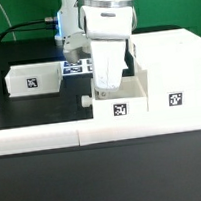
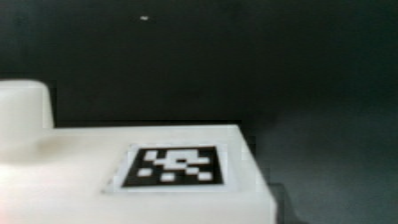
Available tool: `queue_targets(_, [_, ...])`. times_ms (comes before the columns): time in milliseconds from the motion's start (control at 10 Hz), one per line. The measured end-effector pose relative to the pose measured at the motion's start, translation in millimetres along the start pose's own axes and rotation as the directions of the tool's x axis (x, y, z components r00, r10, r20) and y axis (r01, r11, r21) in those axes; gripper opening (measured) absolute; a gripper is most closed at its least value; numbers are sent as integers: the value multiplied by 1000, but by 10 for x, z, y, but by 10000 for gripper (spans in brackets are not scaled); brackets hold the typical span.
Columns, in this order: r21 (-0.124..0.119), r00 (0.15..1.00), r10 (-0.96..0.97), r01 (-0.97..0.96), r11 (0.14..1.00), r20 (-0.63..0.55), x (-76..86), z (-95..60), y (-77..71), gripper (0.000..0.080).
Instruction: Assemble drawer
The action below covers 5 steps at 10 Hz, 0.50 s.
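My gripper (image 1: pixel 105 85), open or shut unclear, sits at the small white plastic open-top tray (image 1: pixel 133 97) beside the tall white housing (image 1: pixel 172 69); recommend square, level insertion.

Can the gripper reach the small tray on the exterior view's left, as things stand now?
Probably yes: the left tray stands alone with nothing over it, while the gripper is at the other tray.

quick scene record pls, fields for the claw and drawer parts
housing: tall, exterior view's right
front tray: beside the housing, tag facing the camera
second tray: apart, exterior view's left
claw: low over the front tray, open or shut unclear
marker board: behind the claw
border wall: along the front
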<state>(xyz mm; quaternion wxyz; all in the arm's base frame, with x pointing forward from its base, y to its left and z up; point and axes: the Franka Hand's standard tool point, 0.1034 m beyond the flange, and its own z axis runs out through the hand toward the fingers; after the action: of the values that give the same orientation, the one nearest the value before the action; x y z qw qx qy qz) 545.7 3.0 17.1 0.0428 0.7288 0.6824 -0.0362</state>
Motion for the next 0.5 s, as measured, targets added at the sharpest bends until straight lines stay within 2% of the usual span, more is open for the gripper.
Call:
queue_targets(200, [-2, 1000, 17, -17, 1000, -1, 5, 0, 0, 42])
queue_targets(400, [-30, 1000, 19, -19, 999, -10, 15, 7, 9, 42])
queue_targets(500, [-25, 1000, 20, -20, 999, -9, 7, 13, -3, 42])
